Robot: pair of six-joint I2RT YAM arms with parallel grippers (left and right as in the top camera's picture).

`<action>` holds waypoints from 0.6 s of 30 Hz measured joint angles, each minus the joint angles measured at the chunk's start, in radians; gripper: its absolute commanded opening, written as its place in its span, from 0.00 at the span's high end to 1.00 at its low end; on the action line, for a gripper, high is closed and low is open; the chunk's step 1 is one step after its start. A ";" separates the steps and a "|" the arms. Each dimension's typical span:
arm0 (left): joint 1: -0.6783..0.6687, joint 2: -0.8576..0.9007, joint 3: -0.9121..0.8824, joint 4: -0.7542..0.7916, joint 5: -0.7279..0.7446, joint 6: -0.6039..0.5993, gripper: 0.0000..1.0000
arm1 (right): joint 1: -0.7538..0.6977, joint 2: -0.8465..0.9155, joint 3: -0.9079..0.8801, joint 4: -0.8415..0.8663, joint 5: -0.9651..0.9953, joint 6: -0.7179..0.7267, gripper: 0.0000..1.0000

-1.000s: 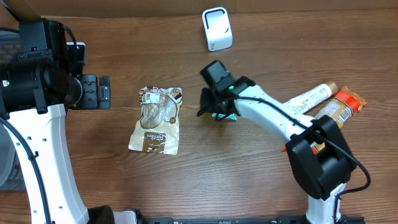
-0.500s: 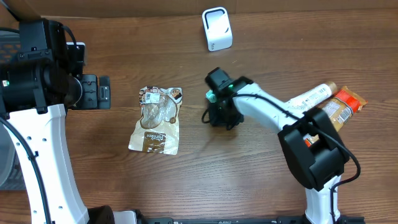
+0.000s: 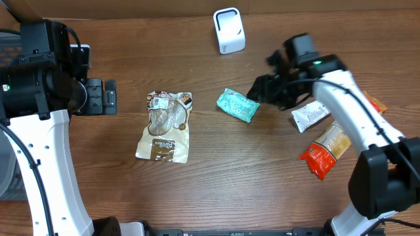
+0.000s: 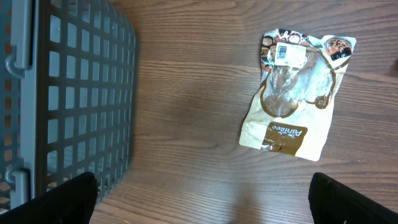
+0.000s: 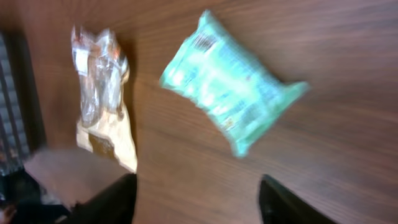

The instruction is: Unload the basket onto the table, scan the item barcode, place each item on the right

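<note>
A teal packet (image 3: 237, 105) lies loose on the wooden table, just left of my right gripper (image 3: 266, 88); in the right wrist view the teal packet (image 5: 230, 84) is blurred and sits above my open right gripper (image 5: 198, 202), with only bare table between the fingers. The white barcode scanner (image 3: 229, 30) stands at the back centre. A brown and clear snack bag (image 3: 167, 126) lies left of centre, with its white label toward the back. My left gripper (image 3: 100, 97) hangs wide open at the far left; the left wrist view shows the left gripper (image 4: 202, 202) empty and the snack bag (image 4: 297, 93) ahead on the right.
A grey mesh basket (image 4: 62, 93) stands at the far left. A white packet (image 3: 310, 115) and an orange packet (image 3: 325, 151) lie at the right, beside and under my right arm.
My right gripper has opened and let go of the teal packet, which now lies on the table. The right arm has swung back to the right, away from it. The left arm is still.
</note>
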 measured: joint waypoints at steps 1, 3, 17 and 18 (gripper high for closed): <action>0.000 0.000 0.000 0.000 0.000 0.000 0.00 | -0.015 0.004 -0.001 0.010 0.002 -0.002 0.32; 0.000 0.000 0.000 0.000 0.000 0.000 0.00 | -0.033 0.018 -0.013 0.041 -0.005 0.013 0.31; 0.000 0.000 0.000 0.000 0.000 0.000 0.00 | 0.017 0.095 -0.305 0.435 -0.060 0.215 0.28; 0.000 0.000 0.000 0.000 0.000 0.000 0.00 | 0.021 0.098 -0.328 0.485 -0.062 0.225 0.28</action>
